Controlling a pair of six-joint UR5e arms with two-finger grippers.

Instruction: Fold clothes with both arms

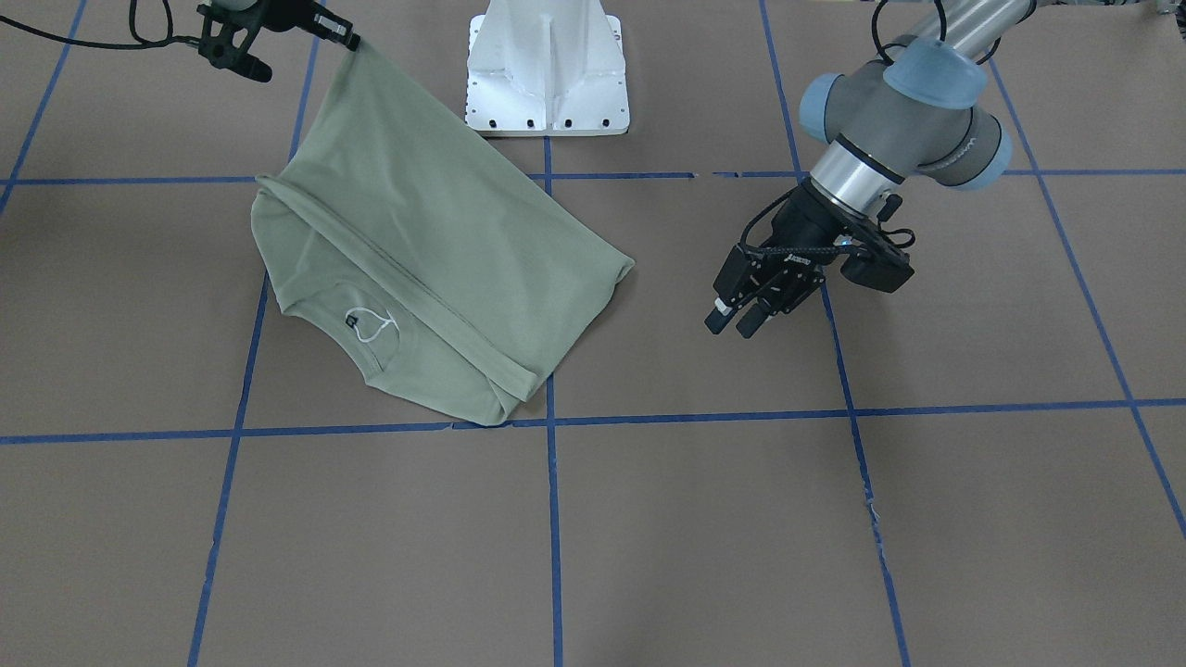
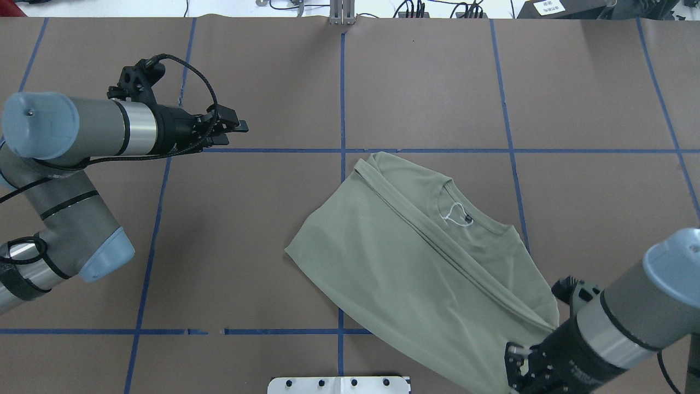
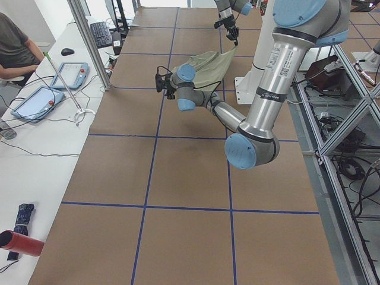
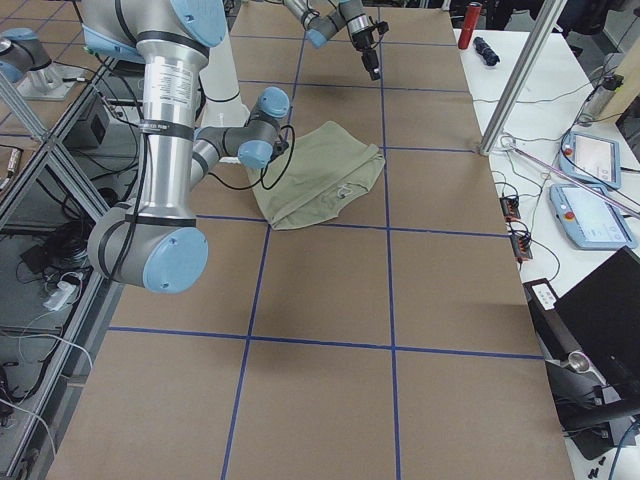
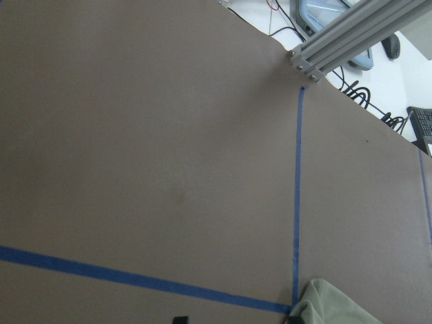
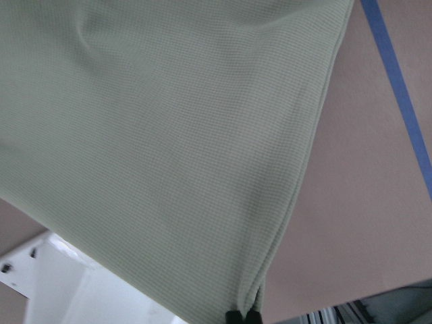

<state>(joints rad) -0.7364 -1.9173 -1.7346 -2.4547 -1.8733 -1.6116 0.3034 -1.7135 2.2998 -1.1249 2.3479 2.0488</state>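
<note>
The pale sage-green shirt lies folded over on the brown table, neck label and white string loop facing up. My right gripper is shut on one corner of the shirt and holds it lifted, so the cloth slopes up to it. In the right wrist view the cloth hangs from the pinched fingertips. My left gripper hovers open and empty well to the side of the shirt, apart from it. In the overhead view the left gripper is over a blue tape line.
The white pedestal base stands just behind the shirt. Blue tape lines grid the table. In the exterior left view, a bench beside the table holds tablets and cables, and a person sits there.
</note>
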